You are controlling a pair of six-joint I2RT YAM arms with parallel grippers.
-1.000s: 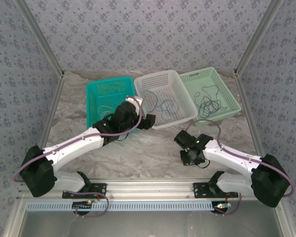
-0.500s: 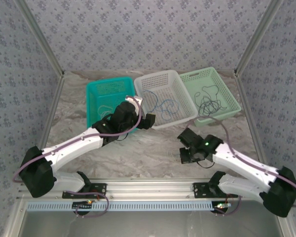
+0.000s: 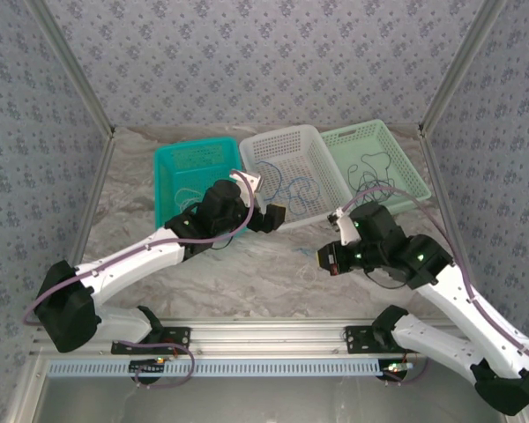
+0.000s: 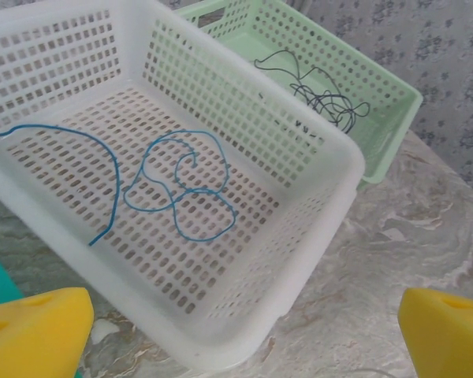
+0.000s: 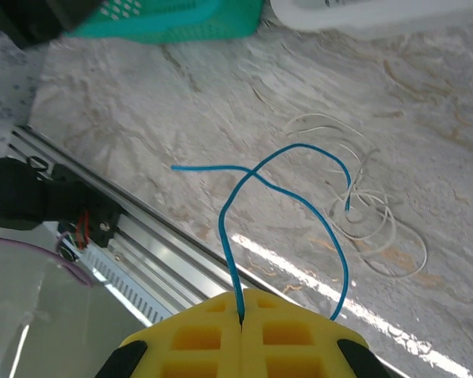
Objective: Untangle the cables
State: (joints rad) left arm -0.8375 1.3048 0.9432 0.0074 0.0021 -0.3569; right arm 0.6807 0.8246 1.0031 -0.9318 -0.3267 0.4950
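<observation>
Mid-separation: right jaws closed tight on blue cable [image 5: 299, 169], held above pale cable [image 5: 382, 232] on table [image 5: 142, 102]; left jaws spread wide, empty. Next, probably: carry it clear into white basket [image 4: 343, 157].

the left arm [image 3: 141, 260] is stretched forward and to the right from its base at the near left. the left gripper [image 3: 273, 216] is held wide open, its yellow fingers [image 4: 35, 335] set far apart at the two lower corners of the left wrist view. the right arm [image 3: 450, 291] is angled up from its base and bent in towards the middle. the right gripper [image 3: 329, 258] is closed tight, its yellow pads [image 5: 213, 339] met flat, with a blue cable [image 5: 299, 145] pinched at the seam.
</observation>
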